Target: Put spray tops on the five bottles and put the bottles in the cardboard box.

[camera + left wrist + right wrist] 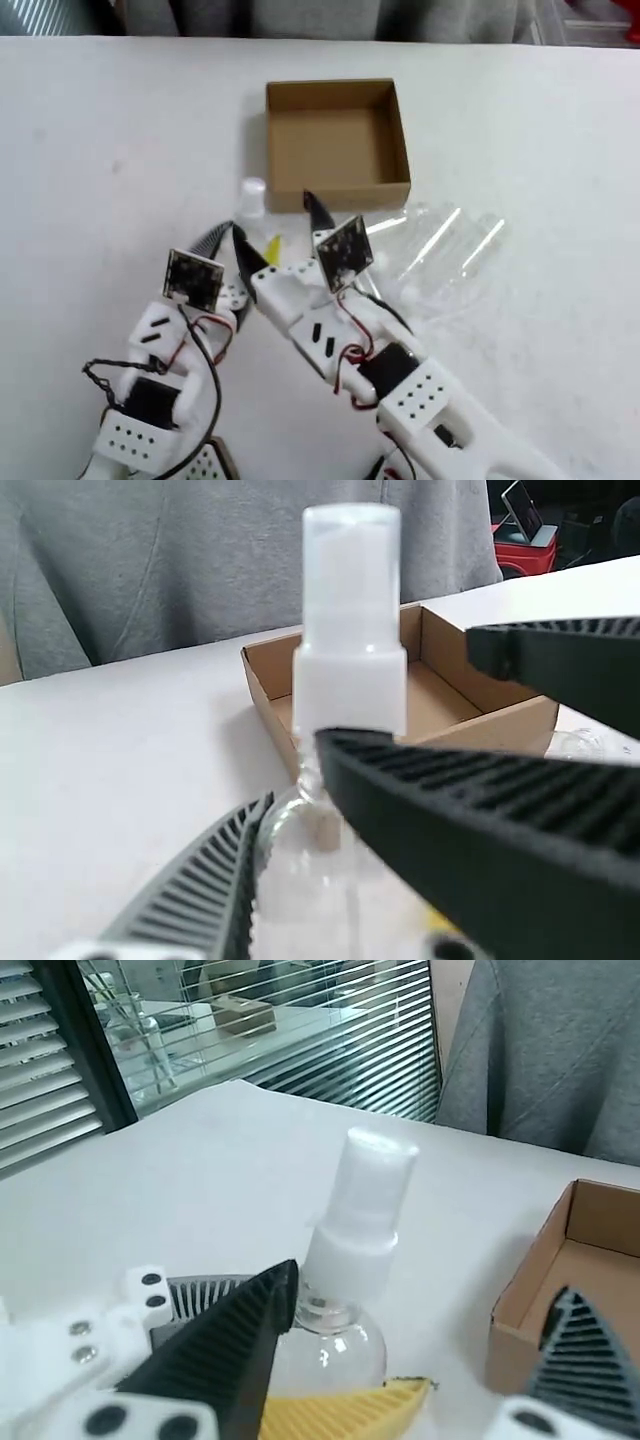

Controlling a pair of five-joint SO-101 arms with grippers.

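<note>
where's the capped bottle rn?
High view: the capped bottle stands upright just off the near-left corner of the cardboard box, held in the left gripper.

White table (90,150) carrying an open cardboard box (345,196) towards its far edge, with clear bottles (440,248) lying near the box's front corner.

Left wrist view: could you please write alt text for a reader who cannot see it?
A clear spray bottle, its white spray top on, stands upright between the grey and yellow fingers of the left gripper. Behind it an open, empty cardboard box sits on the white table.
</note>
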